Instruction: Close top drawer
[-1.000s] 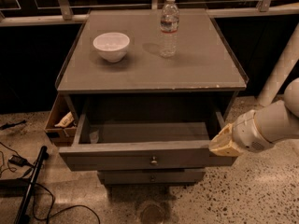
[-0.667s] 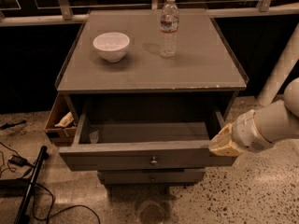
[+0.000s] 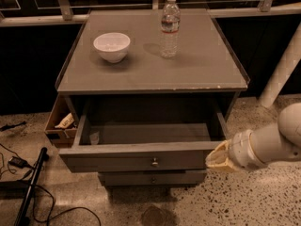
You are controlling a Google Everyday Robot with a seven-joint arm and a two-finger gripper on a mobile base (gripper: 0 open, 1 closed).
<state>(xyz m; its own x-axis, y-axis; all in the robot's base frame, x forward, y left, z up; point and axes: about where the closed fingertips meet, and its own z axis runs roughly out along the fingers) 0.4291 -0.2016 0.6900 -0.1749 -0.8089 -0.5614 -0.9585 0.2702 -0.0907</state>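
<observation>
The top drawer (image 3: 136,157) of the grey cabinet is pulled far out, with its flat front and small round knob (image 3: 154,162) facing me. Its inside looks almost bare. My gripper (image 3: 217,158) comes in from the right on a white arm and sits at the right end of the drawer front, touching or nearly touching it. A lower drawer front (image 3: 153,178) with a like knob shows under it.
A white bowl (image 3: 112,46) and a clear water bottle (image 3: 170,26) stand on the cabinet top (image 3: 197,69). A cardboard box (image 3: 59,124) with scraps sits left of the cabinet. Cables and a black pole (image 3: 29,187) lie on the floor at left. A white post (image 3: 282,69) stands at right.
</observation>
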